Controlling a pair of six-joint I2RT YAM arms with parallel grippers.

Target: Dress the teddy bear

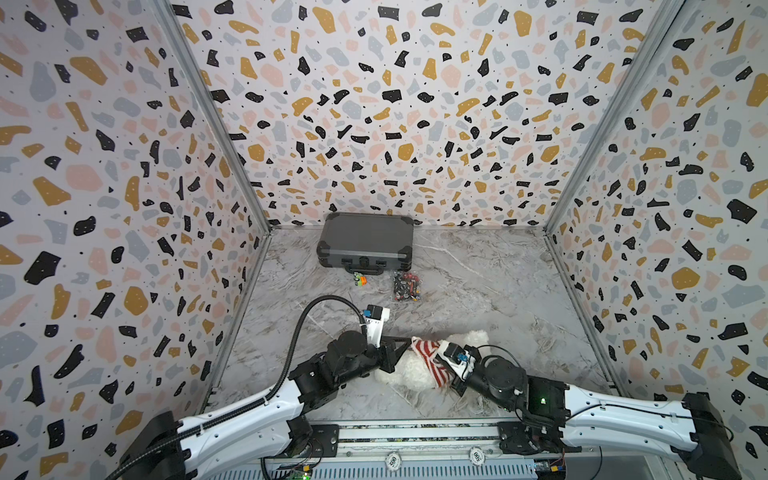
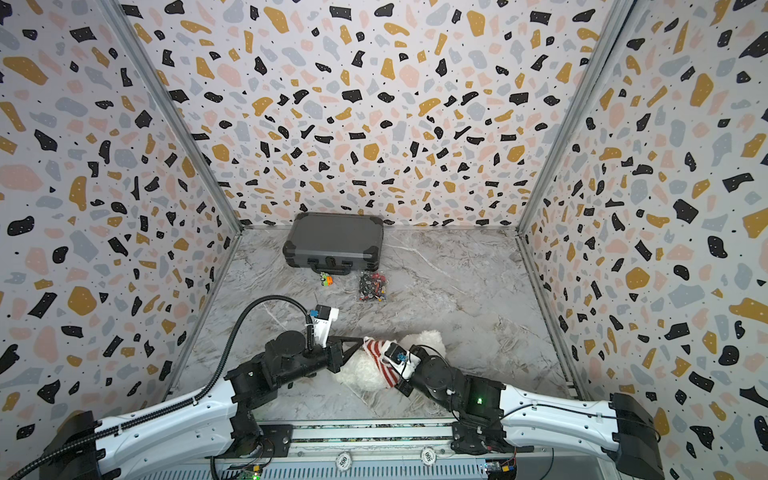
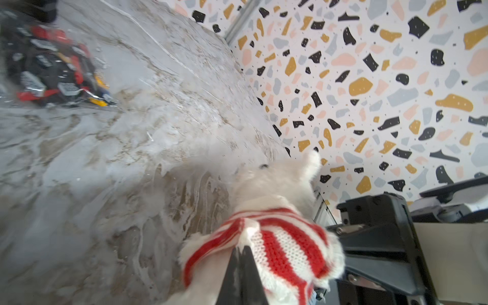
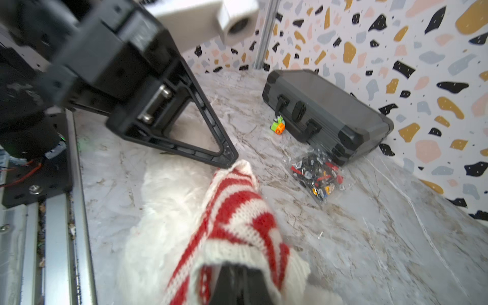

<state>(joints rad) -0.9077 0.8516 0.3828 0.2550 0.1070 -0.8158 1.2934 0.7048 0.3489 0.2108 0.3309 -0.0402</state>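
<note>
The teddy bear (image 1: 409, 368) (image 2: 361, 370), white and fluffy, lies near the table's front edge between both arms. A red-and-white striped knitted sweater (image 1: 428, 353) (image 2: 380, 353) is bunched around its body. My left gripper (image 1: 409, 341) (image 3: 241, 248) is shut, pinching the sweater's (image 3: 285, 245) edge on the far left side. My right gripper (image 1: 445, 376) (image 4: 237, 266) is shut on the white ribbed hem of the sweater (image 4: 237, 211) at the opposite end. The bear's head (image 3: 274, 179) with one dark eye pokes out beyond the sweater. White fur (image 4: 163, 200) spreads beside the garment.
A closed grey case (image 1: 365, 241) (image 4: 330, 111) stands at the back wall. In front of it lie a small green-and-orange toy (image 1: 358, 280) (image 4: 277, 126) and a clear bag of bricks (image 1: 406, 286) (image 4: 317, 177) (image 3: 52, 68). Patterned walls enclose three sides; a metal rail (image 1: 415, 432) runs along the front.
</note>
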